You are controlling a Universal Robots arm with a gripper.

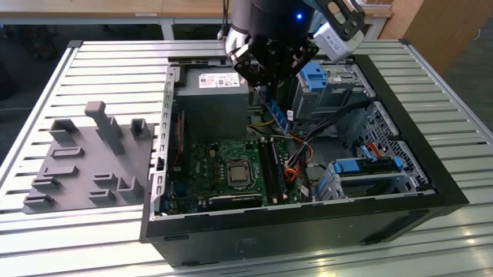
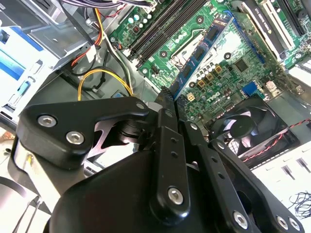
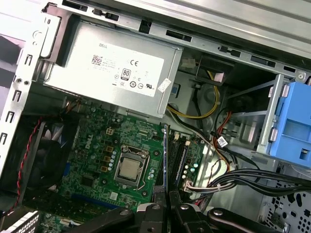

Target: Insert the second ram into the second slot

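My gripper hangs over the open computer case, shut on the second ram. It is a thin blue circuit-board stick that points down from the fingers toward the motherboard. In the second wrist view the second ram runs out from my gripper, its dark chips showing. The first wrist view shows the second ram edge-on above my gripper, right beside the black memory slots. It is still well above the slots. Whether any slot is filled I cannot tell.
A grey power supply stands close to the gripper on the exterior view's left. Bundled cables and blue drive-bay clips lie on the right. The processor socket sits on the board and a case fan beside it. A grey fixture plate lies outside the case.
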